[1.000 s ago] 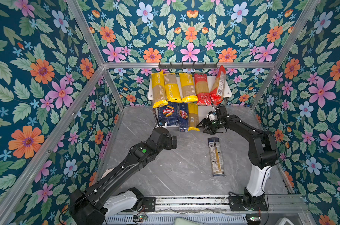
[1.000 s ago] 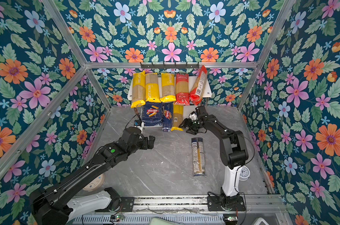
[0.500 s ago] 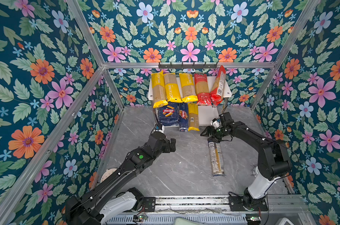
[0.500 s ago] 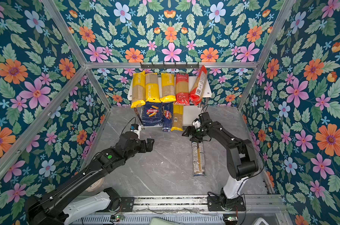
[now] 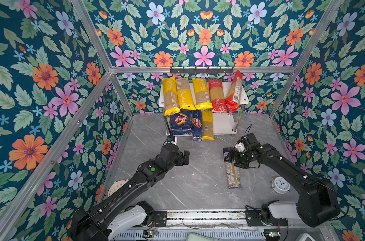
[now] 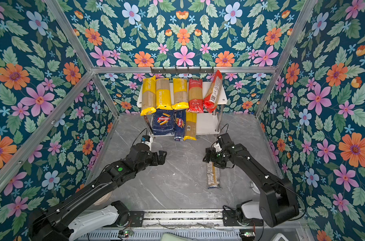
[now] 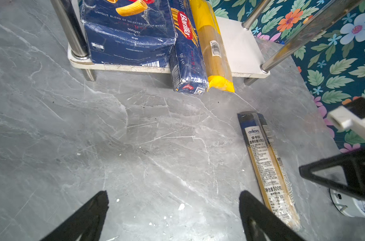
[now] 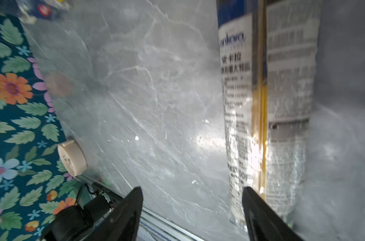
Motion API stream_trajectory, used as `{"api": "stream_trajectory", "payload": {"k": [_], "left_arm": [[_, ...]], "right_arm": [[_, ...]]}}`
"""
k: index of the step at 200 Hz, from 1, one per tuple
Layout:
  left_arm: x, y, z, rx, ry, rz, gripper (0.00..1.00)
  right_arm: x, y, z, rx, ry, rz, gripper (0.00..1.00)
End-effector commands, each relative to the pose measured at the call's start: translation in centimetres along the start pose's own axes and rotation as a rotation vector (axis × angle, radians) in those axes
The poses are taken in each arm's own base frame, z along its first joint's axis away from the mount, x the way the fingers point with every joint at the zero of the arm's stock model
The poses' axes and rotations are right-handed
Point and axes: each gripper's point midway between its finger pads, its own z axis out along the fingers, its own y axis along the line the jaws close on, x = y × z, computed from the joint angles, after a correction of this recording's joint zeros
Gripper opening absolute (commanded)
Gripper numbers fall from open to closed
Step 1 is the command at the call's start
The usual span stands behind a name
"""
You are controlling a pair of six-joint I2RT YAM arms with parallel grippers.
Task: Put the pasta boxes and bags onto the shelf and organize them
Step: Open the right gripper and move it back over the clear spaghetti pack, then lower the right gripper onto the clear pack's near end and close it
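The shelf [image 5: 221, 125] stands at the back middle. Its top board carries three yellow bags [image 5: 184, 95] and two red bags [image 5: 217, 96], the rightmost red one [image 5: 233, 91] tilted. On the lower board lie the dark blue Barilla pasta box [image 5: 180, 123], a blue Barilla bag [image 5: 196, 127] and a yellow bag [image 5: 207, 125]. A clear bag [image 5: 232, 175] lies flat on the table at the right. My right gripper [image 5: 229, 157] hovers open over its far end, one finger [image 8: 261, 210] above the bag [image 8: 267, 104]. My left gripper [image 5: 185, 157] is open and holds nothing, above bare table [image 7: 173, 196].
A white alarm clock [image 5: 280, 184] stands right of the clear bag, near my right arm. A round beige disc [image 5: 117, 186] lies by the left wall. A black hook rail [image 5: 201, 70] hangs above the shelf. Floral walls close three sides.
My right gripper has drawn back from the shelf's front toward the near side and now hangs over the clear bag, jaws slightly wider. The left arm has pulled back a little.
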Motion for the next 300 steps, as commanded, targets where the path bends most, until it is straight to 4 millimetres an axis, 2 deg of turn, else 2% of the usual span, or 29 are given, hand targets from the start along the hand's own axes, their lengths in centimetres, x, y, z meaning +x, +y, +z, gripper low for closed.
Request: {"api": "stream_trajectory", "payload": {"k": [1, 56, 80, 134, 183, 226, 300], "left_arm": [[-0.5, -1.2, 0.4, 0.051, -0.022, -0.012, 0.99], [0.4, -2.3, 1.3, 0.081, 0.011, -0.009, 0.99], [0.6, -2.6, 1.2, 0.090, 0.018, -0.006, 0.99], [0.7, -2.8, 0.8, 0.080, 0.035, 0.007, 0.99], [0.7, -3.0, 0.3, 0.071, 0.041, 0.015, 0.99], [0.5, -2.7, -0.2, 0.054, 0.031, 0.017, 0.99], [1.1, -2.8, -0.1, 0.058, 0.035, 0.014, 0.99]], "right_arm": [[2.0, -2.3, 0.0, 0.152, -0.029, 0.037, 0.79], [5.7, -6.6, -0.9, 0.279, -0.130, 0.076, 0.82], [7.0, -7.5, -0.6, 0.268, -0.128, 0.090, 0.83], [7.9, -8.8, 0.0, 0.323, -0.277, -0.002, 0.84], [7.9, -9.7, 0.9, 0.374, -0.381, -0.081, 0.85], [7.3, -8.5, 1.9, 0.332, -0.394, -0.120, 0.84], [7.4, -8.1, 2.9, 0.299, -0.386, -0.136, 0.84]]}}
